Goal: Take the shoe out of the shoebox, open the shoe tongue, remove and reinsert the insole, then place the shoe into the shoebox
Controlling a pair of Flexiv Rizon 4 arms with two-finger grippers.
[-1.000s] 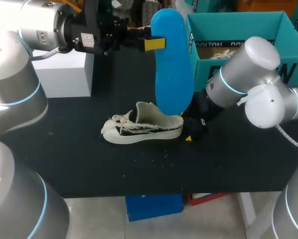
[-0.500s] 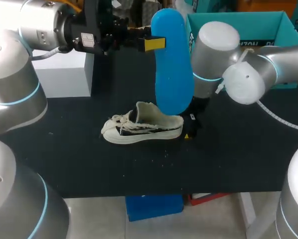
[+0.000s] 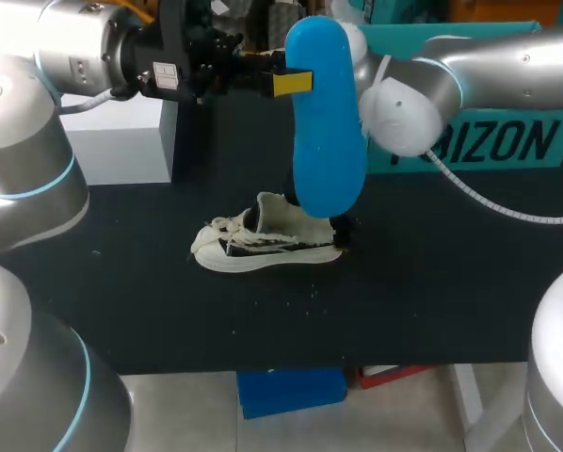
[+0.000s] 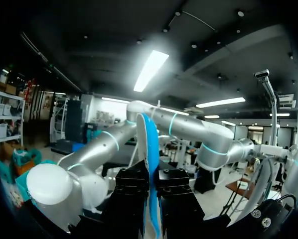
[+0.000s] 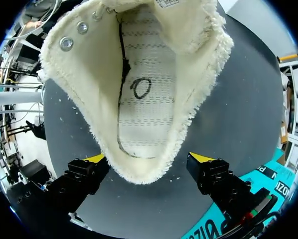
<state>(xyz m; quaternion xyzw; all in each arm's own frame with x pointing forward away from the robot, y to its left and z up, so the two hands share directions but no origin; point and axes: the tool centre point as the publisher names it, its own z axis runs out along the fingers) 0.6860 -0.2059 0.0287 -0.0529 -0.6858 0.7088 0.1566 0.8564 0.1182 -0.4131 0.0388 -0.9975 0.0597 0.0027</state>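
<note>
Presently the shoe (image 3: 267,243) stands on its sole near the middle of the black worktop (image 3: 432,301), outside the shoebox (image 3: 489,141). Its toe points to the robot's left and its heel to the right. It is a cream low-top with dark side panels and loose laces. In the right wrist view the shoe (image 5: 139,84) is seen from behind the heel. Its frayed collar is spread wide and the stitched cloth bed inside is exposed.

The blue insole (image 3: 327,122) hangs upright in the air, long axis vertical, above the heel of the shoe. Its lower end overlaps the heel in the head view, and contact cannot be determined. The left end effector (image 3: 286,83) grips the insole by its upper part, one yellow tip flat against the near face. In the left wrist view the insole (image 4: 150,149) stands edge-on, clamped between the two dark fingers of the left end effector (image 4: 151,184).

The right end effector (image 5: 148,158) is spread open just behind the heel, one yellow tip to either side and apart from it. In the head view it is hidden behind the insole. The right arm (image 3: 470,75) crosses in front of the teal shoebox, which stands at the far right of the worktop. A white box (image 3: 121,141) sits at the far left.
</note>
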